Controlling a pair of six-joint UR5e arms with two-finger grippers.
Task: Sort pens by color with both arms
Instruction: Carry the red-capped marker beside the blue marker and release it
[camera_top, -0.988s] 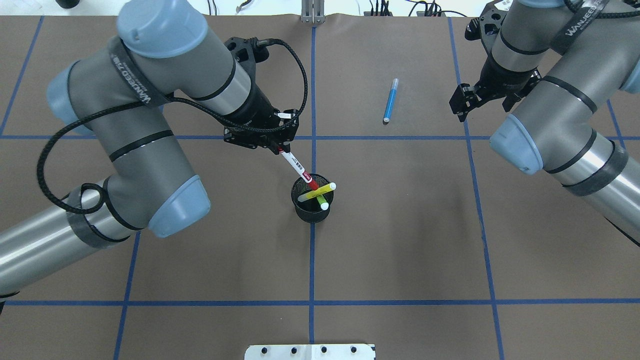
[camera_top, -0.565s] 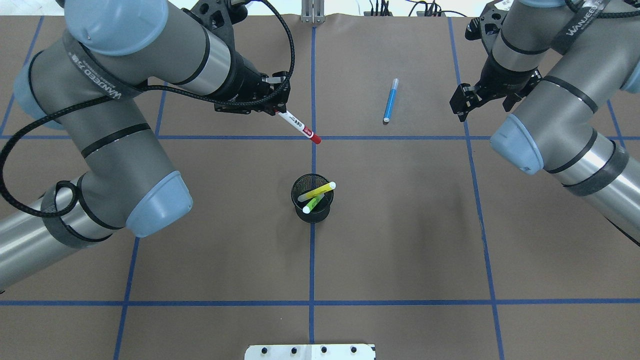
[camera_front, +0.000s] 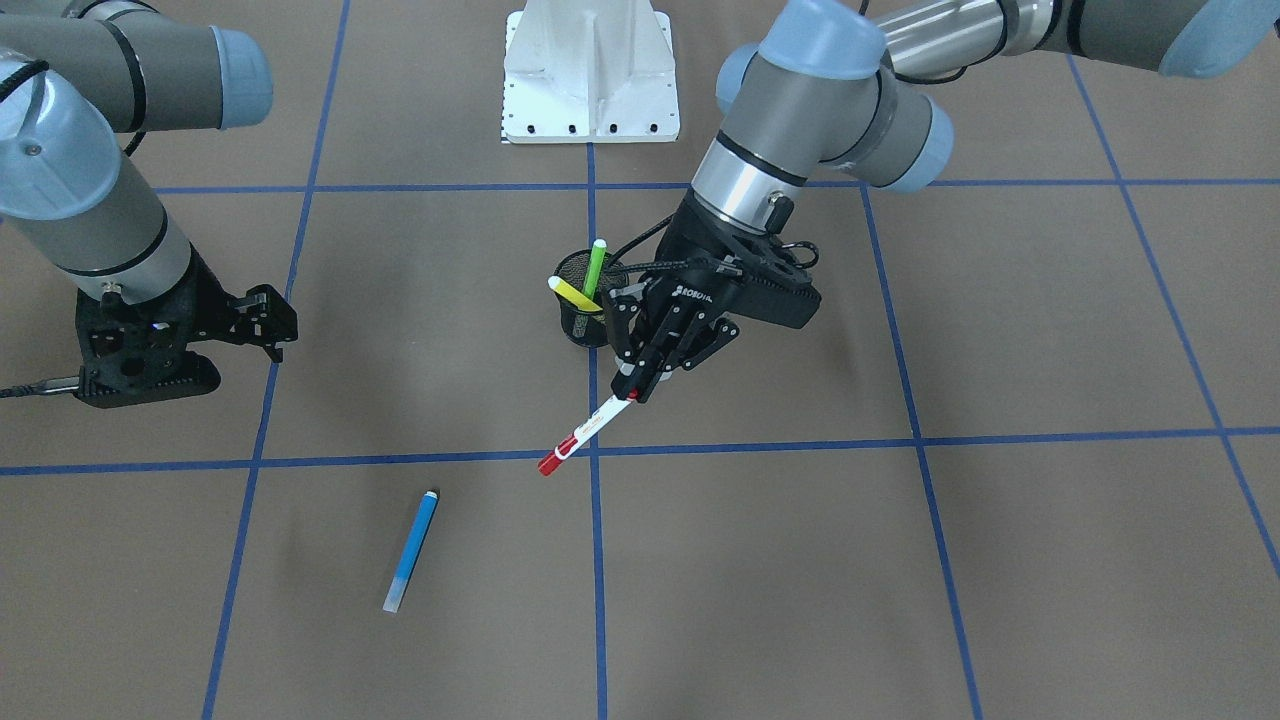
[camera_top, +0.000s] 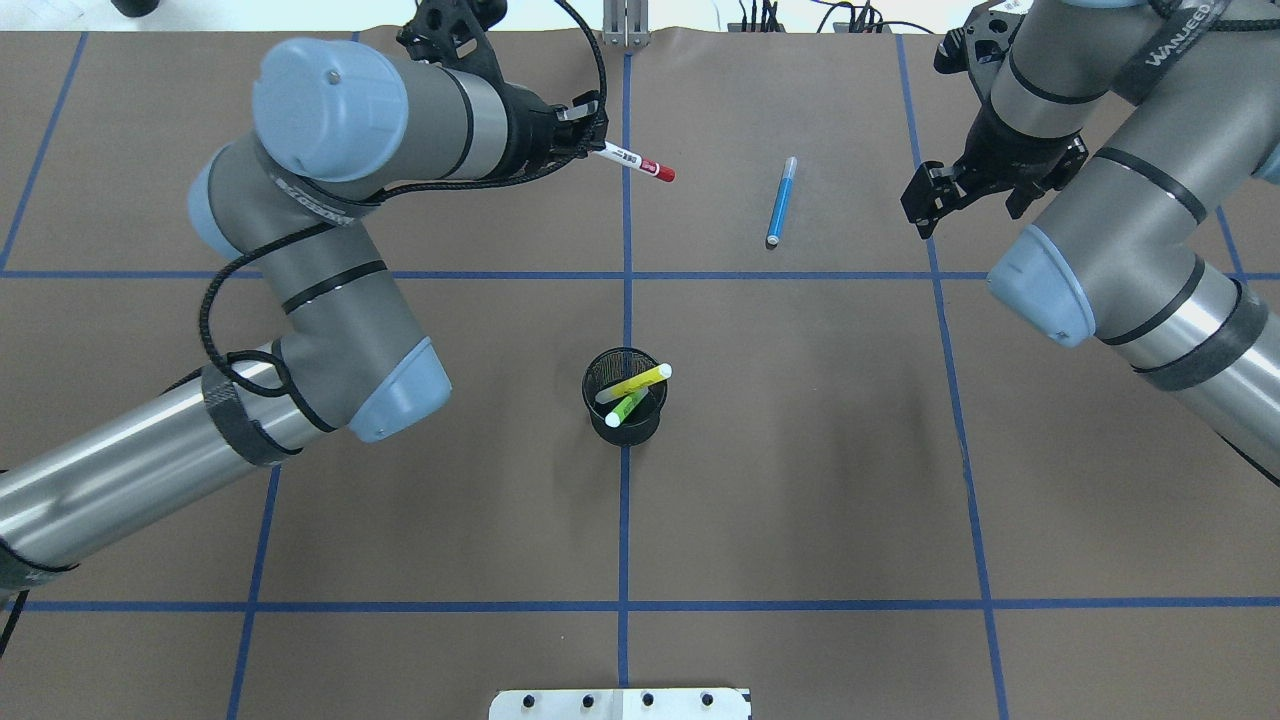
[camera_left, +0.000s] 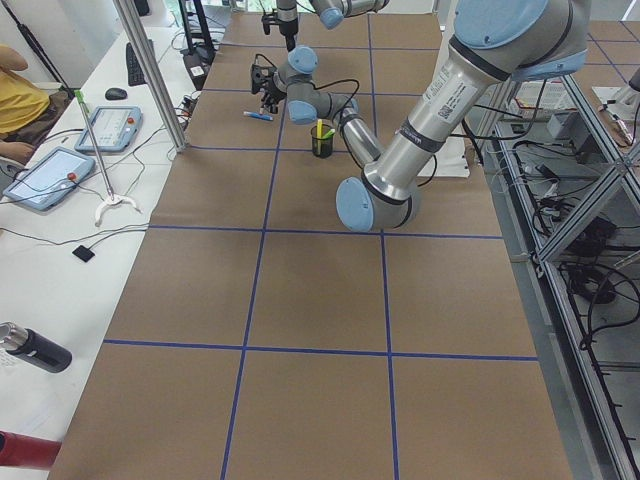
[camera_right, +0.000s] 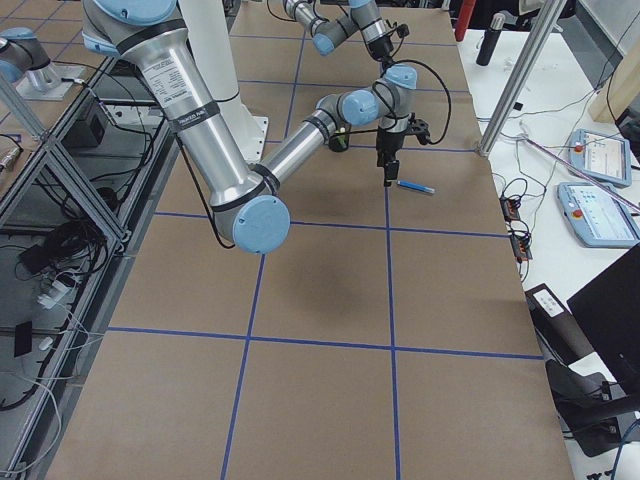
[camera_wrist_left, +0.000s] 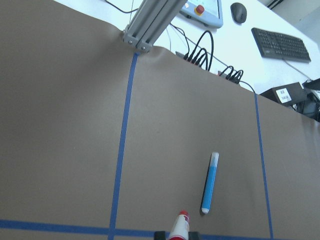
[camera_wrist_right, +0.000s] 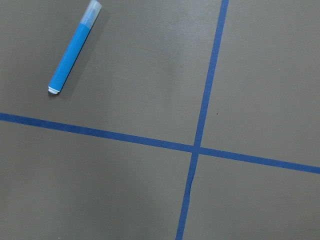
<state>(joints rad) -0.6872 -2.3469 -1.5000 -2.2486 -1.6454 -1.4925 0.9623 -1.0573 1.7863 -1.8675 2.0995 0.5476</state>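
Our left jaws are clamped on the tail of the red pen (camera_top: 640, 163), and its capped end juts out ahead of them above the bench (camera_top: 800, 450). The blue pen (camera_top: 781, 201) lies flat beyond that cap, nearer our right jaws, which are spread and empty. Its long axis runs across the red pen's.

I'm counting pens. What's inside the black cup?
A yellow pen and a green pen stand in the black cup, tops poking out. Their lower ends and the cup's bottom are hidden.
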